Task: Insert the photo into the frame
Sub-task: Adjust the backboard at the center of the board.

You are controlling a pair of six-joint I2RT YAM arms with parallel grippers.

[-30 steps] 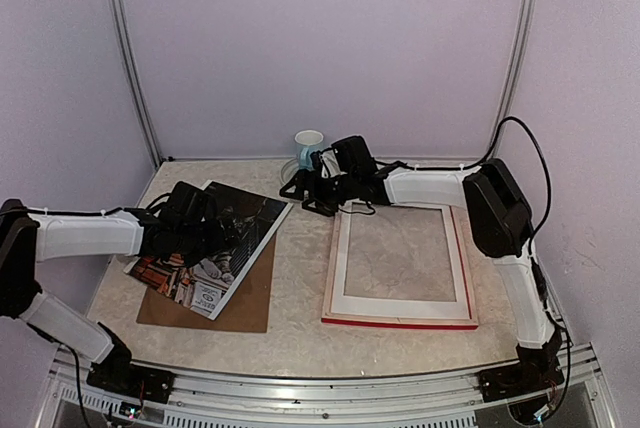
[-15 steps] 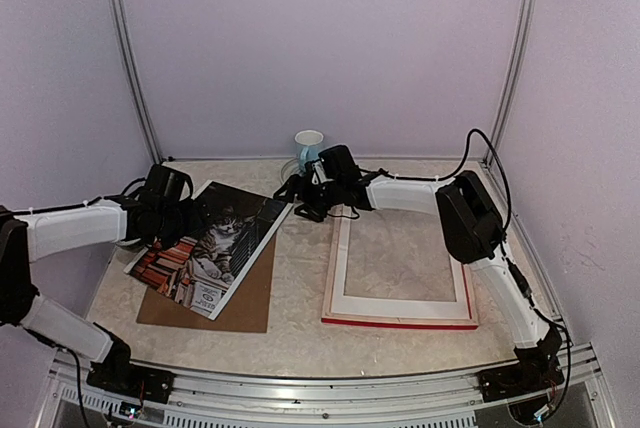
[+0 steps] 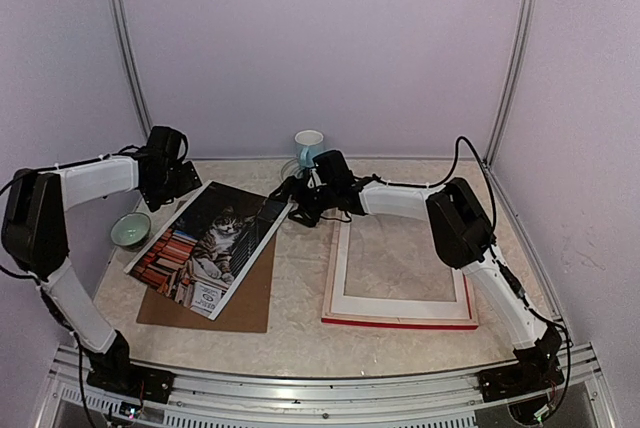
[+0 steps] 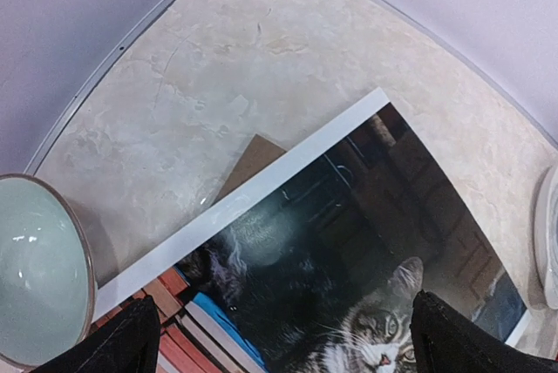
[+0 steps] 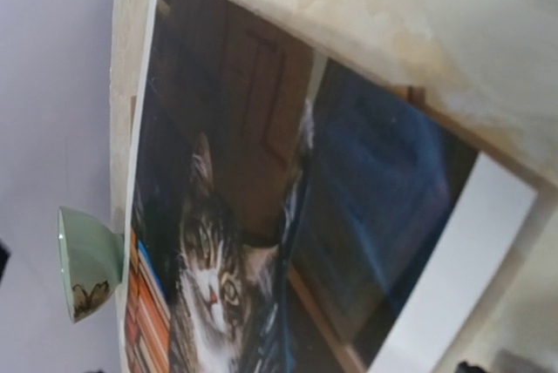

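Note:
The photo (image 3: 212, 241), a cat and books print, lies face up and skewed on the brown backing board (image 3: 245, 300) at the left. It fills the left wrist view (image 4: 349, 242) and the right wrist view (image 5: 261, 172). The frame (image 3: 400, 322) lies at the right, its red near edge showing, with the white mat board (image 3: 342, 260) on it. My left gripper (image 3: 172, 176) is open and empty above the photo's far left edge; its fingertips (image 4: 131, 342) stand wide apart. My right gripper (image 3: 293, 200) hovers by the photo's far right corner, jaws apart, holding nothing.
A pale green bowl (image 3: 130, 230) stands left of the photo and shows in the left wrist view (image 4: 35, 273) and the right wrist view (image 5: 83, 264). A white and blue mug (image 3: 308, 145) stands at the back wall. Walls close in on three sides.
My left arm has swung off the photo to the far left, uncovering the cat and the green bowl. My right gripper has come down a little by the photo's far right corner.

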